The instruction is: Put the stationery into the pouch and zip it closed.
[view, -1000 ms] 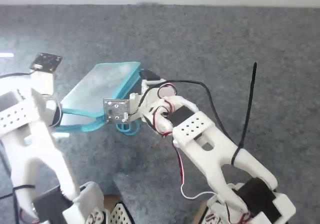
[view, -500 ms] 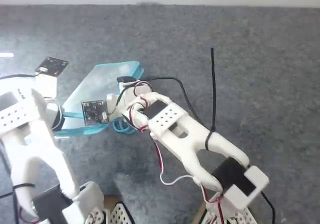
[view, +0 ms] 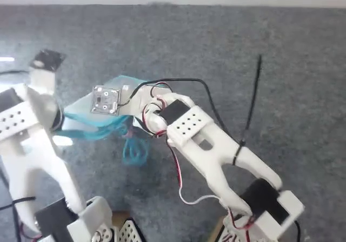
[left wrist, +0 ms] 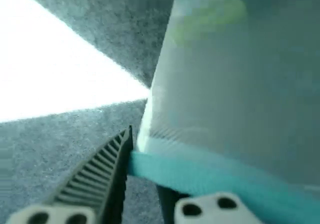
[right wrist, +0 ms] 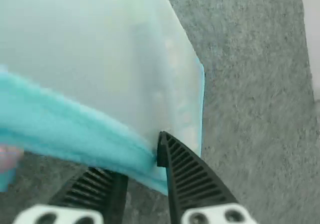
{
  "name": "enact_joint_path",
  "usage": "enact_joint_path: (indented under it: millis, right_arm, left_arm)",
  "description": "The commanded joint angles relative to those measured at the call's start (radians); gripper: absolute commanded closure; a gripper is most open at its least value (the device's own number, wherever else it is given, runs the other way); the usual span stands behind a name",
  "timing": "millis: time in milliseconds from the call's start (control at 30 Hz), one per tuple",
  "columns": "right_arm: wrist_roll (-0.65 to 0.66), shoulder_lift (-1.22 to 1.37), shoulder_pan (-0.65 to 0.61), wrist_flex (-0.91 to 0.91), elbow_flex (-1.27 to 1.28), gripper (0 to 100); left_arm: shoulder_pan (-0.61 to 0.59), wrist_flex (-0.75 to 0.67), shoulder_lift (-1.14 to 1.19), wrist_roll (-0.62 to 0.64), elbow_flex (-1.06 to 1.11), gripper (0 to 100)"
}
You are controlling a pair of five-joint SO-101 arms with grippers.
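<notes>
The pouch (view: 81, 108) is translucent with teal trim and lies tilted on the grey carpet between my two arms. My left gripper (left wrist: 147, 171) is shut on its teal edge band (left wrist: 210, 176), which runs between the ribbed finger (left wrist: 107, 176) and the other jaw. A pale green shape (left wrist: 210, 14) shows through the pouch wall. My right gripper (right wrist: 140, 159) is shut on the teal zip edge (right wrist: 60, 126) at the pouch's other side. In the high view the right arm's wrist (view: 149, 91) covers that grip. A teal loop (view: 132, 151) hangs from the pouch toward the near side.
Grey carpet (view: 243, 42) covers the table, with open room to the right and far side. A black cable tie (view: 253, 99) sticks up from the right arm. A bright patch of light (view: 62, 140) lies beside the left arm.
The right arm's wrist has moved left along the pouch edge. The pouch has bunched up and lifted. The teal loop now hangs lower. The left arm shifted slightly left.
</notes>
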Motion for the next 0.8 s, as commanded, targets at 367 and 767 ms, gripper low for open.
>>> enact_joint_path:
  millis: [367,767]
  right_arm:
    - [-0.281,-0.105,0.101,0.217,-0.117,99.1]
    - [-0.354,-0.045,0.12,0.53,-0.493,99.1]
  left_arm:
    - [0.153,0.17,-0.186,0.338,-0.763,67]
    - [0.361,0.149,-0.592,0.236,-0.044,75]
